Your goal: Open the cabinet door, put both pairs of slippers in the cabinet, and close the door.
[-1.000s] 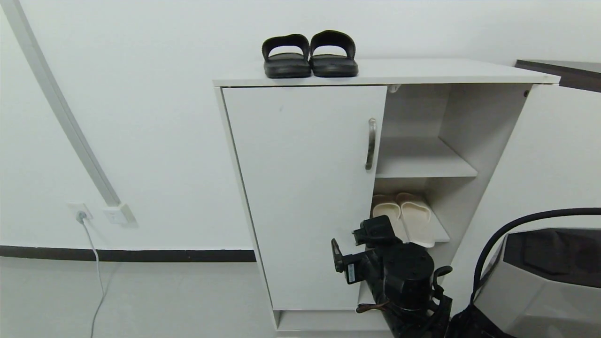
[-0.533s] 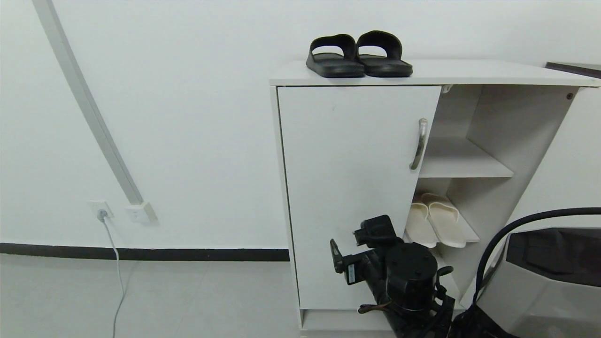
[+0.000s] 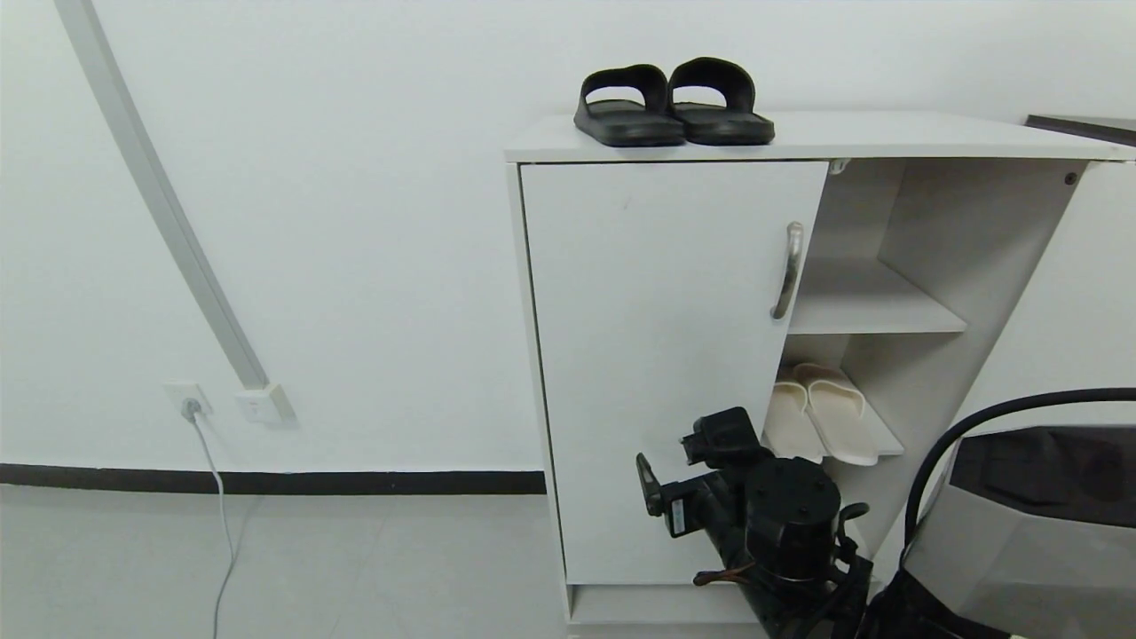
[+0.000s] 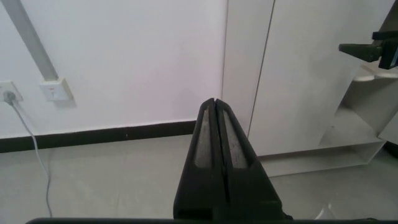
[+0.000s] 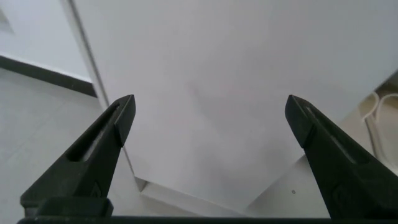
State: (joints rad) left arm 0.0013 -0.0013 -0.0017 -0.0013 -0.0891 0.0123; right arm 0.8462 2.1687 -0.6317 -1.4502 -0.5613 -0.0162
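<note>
Jaws on the right arm (image 3: 785,524) are standing wide apart, facing the lower part of the shut left door (image 3: 657,355) from close by. Left jaws are sitting pressed together, aiming past the cabinet (image 4: 298,74) toward the floor (image 4: 112,168). Black slippers (image 3: 674,105) are resting on the cabinet top; white slippers (image 3: 821,413) are lying on the lower shelf (image 3: 887,444) in the open right side.

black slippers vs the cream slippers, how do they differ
The black slippers are dark; the cream slippers are pale. The black slippers sit on top of the cabinet; the cream slippers lie inside it, on a low shelf. Both pairs lie side by side, soles down.
</note>
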